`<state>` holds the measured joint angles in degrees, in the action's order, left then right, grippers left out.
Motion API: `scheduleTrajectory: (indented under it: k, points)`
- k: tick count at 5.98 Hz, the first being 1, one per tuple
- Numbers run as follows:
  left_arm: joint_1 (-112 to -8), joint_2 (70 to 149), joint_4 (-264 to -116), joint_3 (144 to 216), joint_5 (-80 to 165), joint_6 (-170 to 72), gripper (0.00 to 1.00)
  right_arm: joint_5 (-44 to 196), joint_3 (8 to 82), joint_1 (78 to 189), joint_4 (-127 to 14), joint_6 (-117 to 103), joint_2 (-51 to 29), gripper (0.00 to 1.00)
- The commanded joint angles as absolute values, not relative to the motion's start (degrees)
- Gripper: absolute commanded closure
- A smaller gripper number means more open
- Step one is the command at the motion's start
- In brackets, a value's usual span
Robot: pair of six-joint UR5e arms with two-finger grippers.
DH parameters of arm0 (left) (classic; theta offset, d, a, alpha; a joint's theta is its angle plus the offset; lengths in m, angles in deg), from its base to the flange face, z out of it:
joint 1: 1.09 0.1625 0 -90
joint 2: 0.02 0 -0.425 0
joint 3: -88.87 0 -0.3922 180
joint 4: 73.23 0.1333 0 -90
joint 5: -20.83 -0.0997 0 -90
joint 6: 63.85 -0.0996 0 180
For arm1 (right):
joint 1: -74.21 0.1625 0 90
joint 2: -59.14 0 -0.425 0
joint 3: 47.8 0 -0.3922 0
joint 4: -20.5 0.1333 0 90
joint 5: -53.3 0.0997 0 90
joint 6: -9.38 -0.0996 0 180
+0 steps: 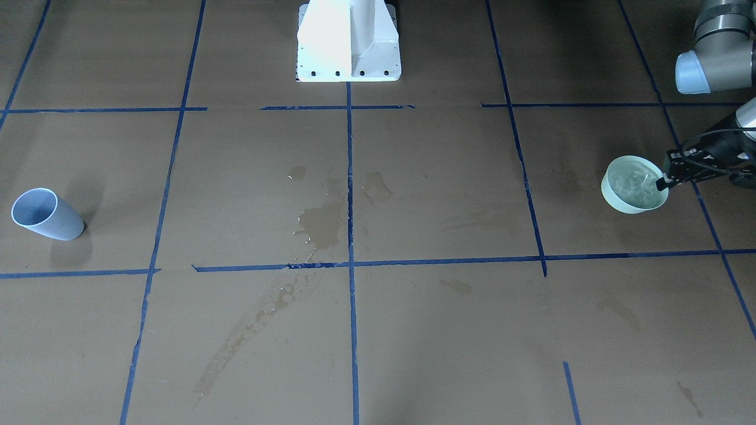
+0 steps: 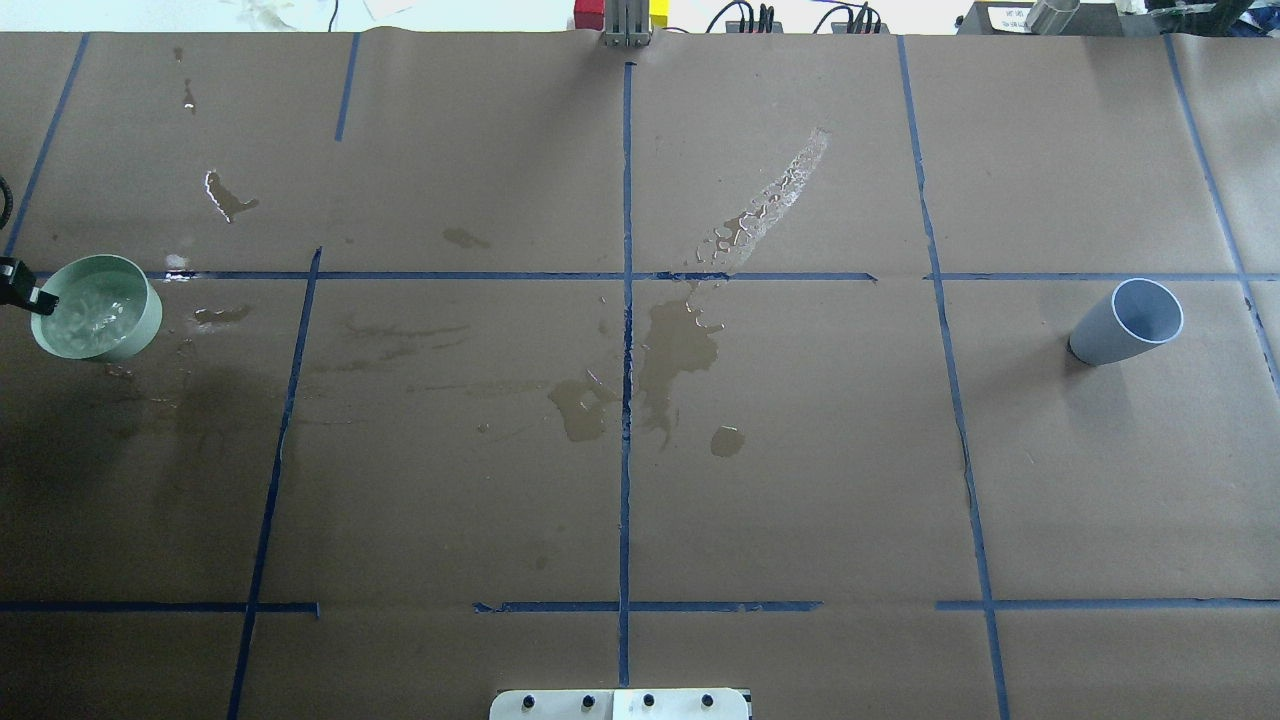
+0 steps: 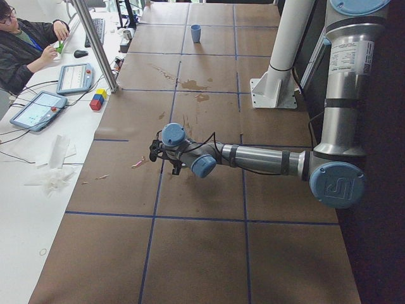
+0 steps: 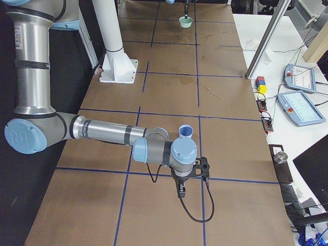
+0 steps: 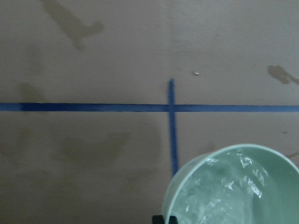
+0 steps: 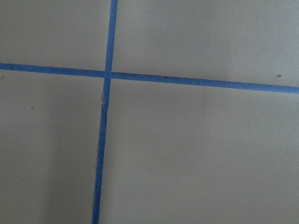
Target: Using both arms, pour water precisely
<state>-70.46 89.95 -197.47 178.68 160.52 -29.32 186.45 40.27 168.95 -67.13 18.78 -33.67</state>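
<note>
the left gripper (image 1: 666, 179) has its fingers clamped on the rim of the green bowl (image 1: 620, 199), far out on the robot's left; the water (image 1: 635, 182) ripples inside it. the right gripper (image 4: 180, 193) hangs over the brown paper (image 1: 449, 330) near the blue cup (image 1: 47, 213); whether its fingers are apart or together cannot be told. wet puddles (image 1: 322, 224) stain the middle.

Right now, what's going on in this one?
The left gripper pinches the rim of a green bowl holding water, at the table's left end. An empty blue cup stands far off at the right end, with the right gripper near it but not touching. Nothing is being poured; wet puddles mark the middle.
</note>
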Motion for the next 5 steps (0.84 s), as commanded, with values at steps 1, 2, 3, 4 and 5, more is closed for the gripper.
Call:
scheduleTrajectory:
  k: [1, 2, 3, 4, 5]
  points:
    - [-70.4, 90.5, -204.1, 171.7, 160.5, -27.6, 1.00, 186.5, 40.3, 169.0, -67.1, 18.8, -33.7, 0.00]
    - [-70.4, 90.7, -204.9, 170.5, 160.5, -27.6, 1.00, 186.5, 40.3, 169.0, -67.1, 18.8, -33.7, 0.00]
    - [-70.4, 90.7, -204.9, 170.3, 160.5, -27.3, 1.00, 186.5, 40.3, 169.0, -67.1, 18.8, -33.7, 0.00]
    - [-70.4, 90.8, -204.9, 170.7, 160.5, -25.2, 1.00, 186.5, 40.3, 169.0, -67.1, 18.8, -33.7, 0.00]
    - [-69.6, 90.9, -205.0, 170.6, 160.5, -25.2, 1.00, 186.5, 40.3, 169.0, -67.1, 18.8, -33.7, 0.00]
